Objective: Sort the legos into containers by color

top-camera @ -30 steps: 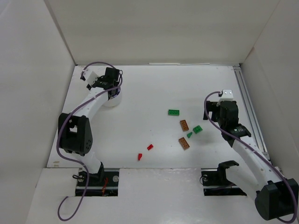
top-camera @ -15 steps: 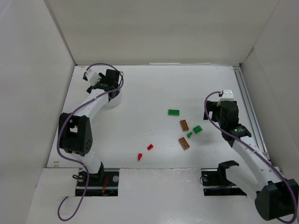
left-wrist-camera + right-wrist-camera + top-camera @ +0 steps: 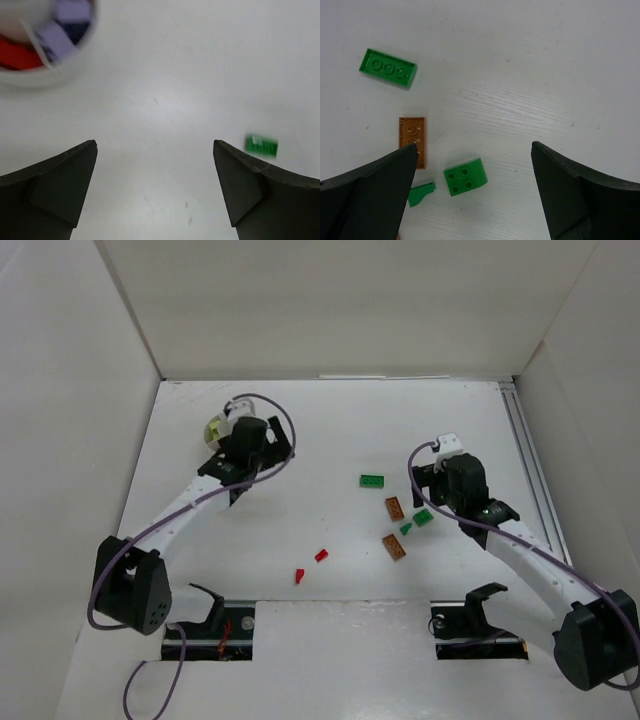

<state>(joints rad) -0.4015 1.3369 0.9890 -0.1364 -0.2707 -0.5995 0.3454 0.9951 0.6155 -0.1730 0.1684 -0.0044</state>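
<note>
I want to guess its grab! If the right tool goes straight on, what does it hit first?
Probably the green four-stud brick, lying in the gap of the open right tool; depth is unclear.

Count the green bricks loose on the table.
3: a flat plate farthest back, a rounded block nearer and to its right, a small wedge beside that block. Others may sit unseen in the cup.

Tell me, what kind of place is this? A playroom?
Probably a robot test booth, not a playroom: a white table boxed in by white boards, two robot arms bolted at its near edge, loose lego bricks and a divided cup.
</note>
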